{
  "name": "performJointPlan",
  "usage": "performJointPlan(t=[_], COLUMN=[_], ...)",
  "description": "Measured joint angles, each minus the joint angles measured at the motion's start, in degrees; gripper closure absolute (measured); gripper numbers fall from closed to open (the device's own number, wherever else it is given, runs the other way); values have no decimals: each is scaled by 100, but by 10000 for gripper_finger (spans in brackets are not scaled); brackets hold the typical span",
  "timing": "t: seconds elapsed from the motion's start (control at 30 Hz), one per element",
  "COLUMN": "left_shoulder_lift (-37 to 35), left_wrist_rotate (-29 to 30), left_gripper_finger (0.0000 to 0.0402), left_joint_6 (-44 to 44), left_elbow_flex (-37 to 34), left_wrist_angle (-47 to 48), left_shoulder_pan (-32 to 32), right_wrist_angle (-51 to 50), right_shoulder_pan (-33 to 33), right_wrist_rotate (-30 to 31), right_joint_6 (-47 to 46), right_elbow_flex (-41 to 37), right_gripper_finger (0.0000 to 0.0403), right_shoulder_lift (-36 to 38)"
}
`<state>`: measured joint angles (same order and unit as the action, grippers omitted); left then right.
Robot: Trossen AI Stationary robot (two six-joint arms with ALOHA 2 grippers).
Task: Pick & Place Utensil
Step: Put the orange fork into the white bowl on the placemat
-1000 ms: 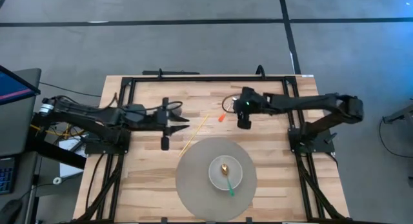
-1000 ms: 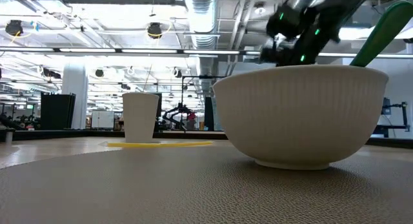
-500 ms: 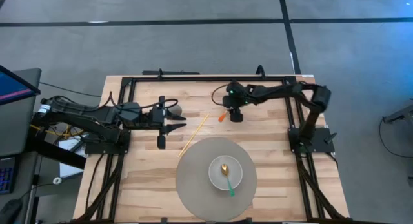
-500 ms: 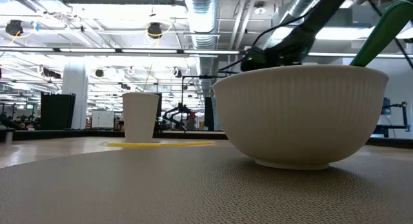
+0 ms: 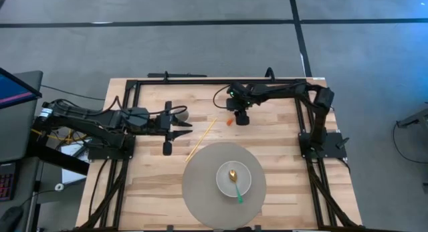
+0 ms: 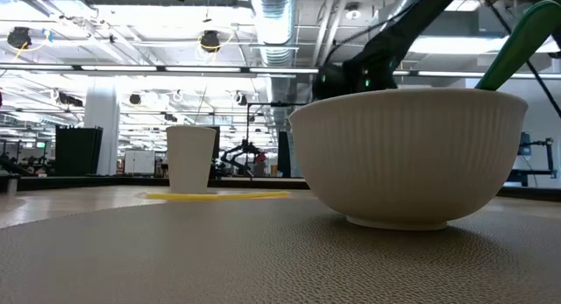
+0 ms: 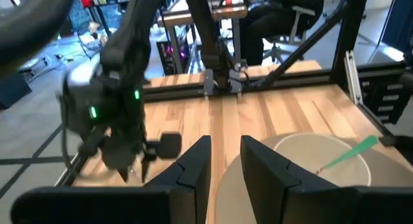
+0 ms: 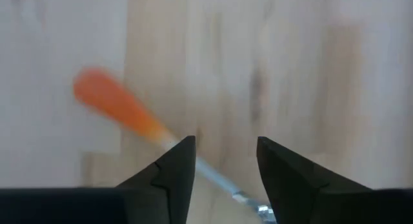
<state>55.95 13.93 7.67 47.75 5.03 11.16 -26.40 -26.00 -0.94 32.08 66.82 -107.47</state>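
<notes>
My right gripper [image 5: 241, 120] hung upper-middle of the overhead shot, fingers apart right over the orange-handled utensil [image 8: 122, 114]. Left gripper [image 5: 175, 130] sat mid-left, fingers apart too.

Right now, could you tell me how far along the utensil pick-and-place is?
Done: a green-handled spoon already rests in the white bowl.
In hand: the right gripper, open, hovers above the orange-handled utensil, not yet grasping it.
Left: grasp, carry and place it. The left gripper waits, open, near the white cup.
</notes>
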Motion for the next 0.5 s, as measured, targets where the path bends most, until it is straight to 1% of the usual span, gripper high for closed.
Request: performJointPlan(t=[0.13, 0.3, 0.5], left_shoulder_lift=[1, 1, 1], left_wrist_rotate=[-2, -1, -2], left_gripper_finger=[316, 316, 316], left_joint_6=[-47, -61, -62], left_elbow_flex=[-2, -2, -2], left_wrist_angle=[29, 55, 60], left_shoulder_pan=[0, 0, 0], right_wrist_angle=[-94, -340, -351], right_shoulder_pan=[70, 88, 83], right_wrist_rotate=[-18, -42, -56], right_joint_6=[-42, -63, -65], right_elbow_flex=[49, 37, 35], right_gripper_finger=[237, 209, 185], right_shoulder_lift=[444, 590, 76])
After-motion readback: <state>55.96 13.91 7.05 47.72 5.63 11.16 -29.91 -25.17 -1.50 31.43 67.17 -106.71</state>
